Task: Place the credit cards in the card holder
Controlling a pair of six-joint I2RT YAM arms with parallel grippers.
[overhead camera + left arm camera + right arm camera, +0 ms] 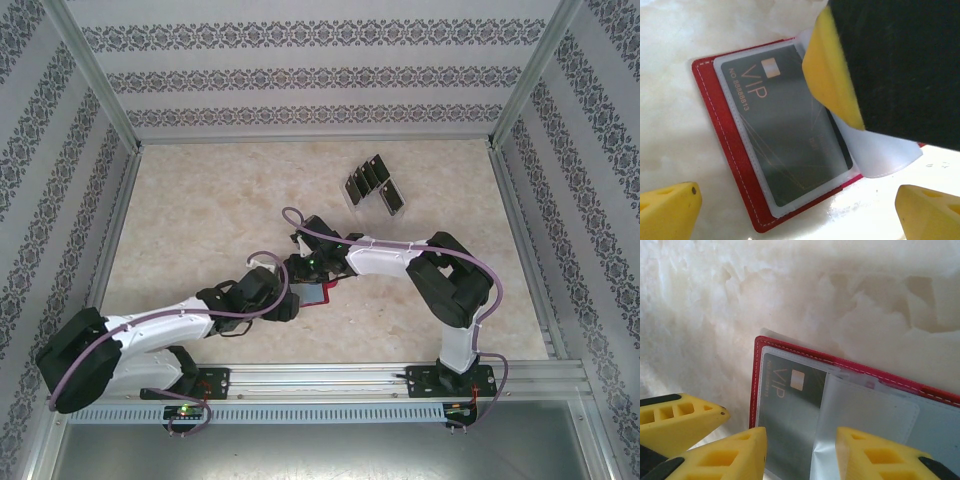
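Note:
The card holder (316, 294) is a red wallet lying open on the table between both arms. A black credit card (785, 145) marked VIP sits inside its clear sleeve, and is seen again as the credit card (790, 390). My left gripper (799, 215) hangs open above the card holder's (715, 130) near edge with nothing between its fingers. My right gripper (801, 456) stands partly open over the card holder (790, 347). A loose clear sleeve leaf (865, 415) rises between its fingertips. One right finger (832, 75) bends that leaf (885, 155) back. Several more credit cards (372, 185) stand further back.
The other cards stand in a clear slotted stand (352, 201) at the back right of the pale marble-look table (200, 220). Patterned walls and metal posts close in the table on three sides. The two arms crowd together at the wallet.

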